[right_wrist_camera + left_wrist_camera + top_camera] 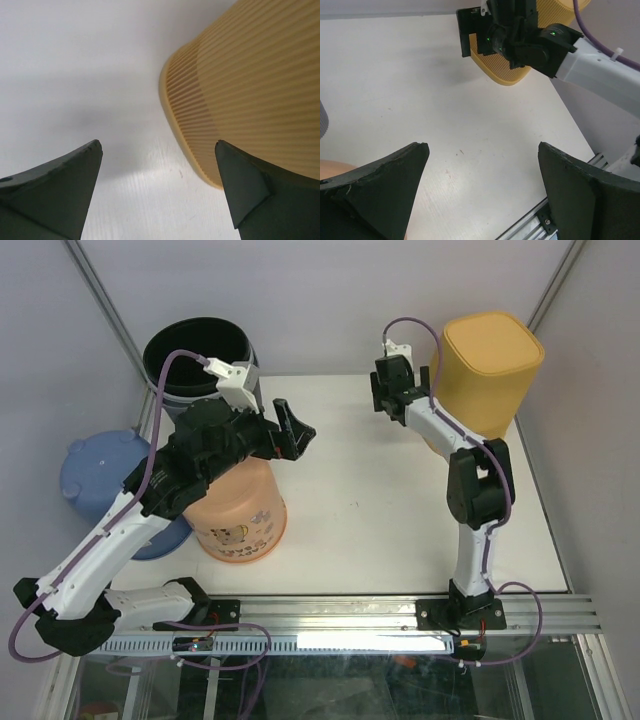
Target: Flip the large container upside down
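The large yellow ribbed container (490, 370) stands at the far right of the white table (350, 510), its flared rim down on the surface and a closed face up. The right claw (388, 400) hangs just beside its left wall with both fingers spread wide, gripping nothing. The left claw (288, 437) hovers over the middle-left of the table, also fully apart and empty, above a peach container (245, 515) with cartoon prints. A black bucket (195, 355) sits at the far left corner, and a blue tub (100, 475) lies at the left edge.
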Tool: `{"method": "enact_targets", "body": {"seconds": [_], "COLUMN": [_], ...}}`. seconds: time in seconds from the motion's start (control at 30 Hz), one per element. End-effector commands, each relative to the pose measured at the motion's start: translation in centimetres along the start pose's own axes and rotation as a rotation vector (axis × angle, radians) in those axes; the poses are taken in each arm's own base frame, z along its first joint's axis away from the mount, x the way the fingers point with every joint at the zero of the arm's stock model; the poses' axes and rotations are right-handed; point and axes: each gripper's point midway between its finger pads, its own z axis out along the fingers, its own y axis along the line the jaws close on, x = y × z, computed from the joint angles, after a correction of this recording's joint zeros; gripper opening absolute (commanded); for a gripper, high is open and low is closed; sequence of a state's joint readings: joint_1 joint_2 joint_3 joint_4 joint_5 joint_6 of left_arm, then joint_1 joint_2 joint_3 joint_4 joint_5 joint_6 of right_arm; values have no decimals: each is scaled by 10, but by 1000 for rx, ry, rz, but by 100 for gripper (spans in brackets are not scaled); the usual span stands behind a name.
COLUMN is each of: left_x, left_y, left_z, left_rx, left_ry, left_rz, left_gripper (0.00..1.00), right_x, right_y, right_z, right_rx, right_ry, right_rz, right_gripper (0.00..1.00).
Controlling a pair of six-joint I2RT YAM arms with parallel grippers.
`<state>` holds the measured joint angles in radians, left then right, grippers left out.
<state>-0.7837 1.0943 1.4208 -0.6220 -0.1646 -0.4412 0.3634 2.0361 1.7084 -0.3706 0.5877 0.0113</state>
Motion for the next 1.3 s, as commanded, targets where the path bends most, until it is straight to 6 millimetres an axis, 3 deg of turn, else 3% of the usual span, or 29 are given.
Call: {"method": "enact_targets", "body": {"seconds": [0.0,0.2,0.27,0.37,0.53,0.7,0.83,0.93,1.0,1.1,1.17,1.27], "left_x": [-14,-28,-33,-35,-28,-20,-13,-7,-5,-3,-3,3], "left_y": [-8,-5,-1,-1,-6,2,-2,1,4,8,15,36], "left_z": [4,-3,-5,-4,2,6,11,10,6,-1,-9,-26], "left_rx": [14,-13,-39,-44,-23,-48,-27,-38,-52,-61,-96,-204], "left_ry": [-16,-43,-60,-61,-33,-30,2,27,35,45,53,89], "left_rz": [8,52,58,60,29,34,32,36,40,54,63,69], "left_gripper": [99,99,99,99,99,99,99,99,99,99,99,99], "right_x": [-17,30,46,63,42,16,-1,-6,-7,-12,-15,-4], "right_y": [-8,-1,-9,-19,-40,-58,-67,-64,-55,-29,-10,12], "right_z": [-50,-93,-93,-76,-33,11,26,25,12,-32,-77,-146], "right_rx": [-33,-236,-224,-180,-64,73,123,101,33,-153,-332,-616], "right_ry": [-74,-113,-112,-57,-71,-50,-70,-61,-56,-90,-136,-182], "right_rz": [90,128,111,103,209,299,373,379,380,390,408,466], "right_gripper": [99,99,99,99,99,99,99,99,99,99,99,98]}}
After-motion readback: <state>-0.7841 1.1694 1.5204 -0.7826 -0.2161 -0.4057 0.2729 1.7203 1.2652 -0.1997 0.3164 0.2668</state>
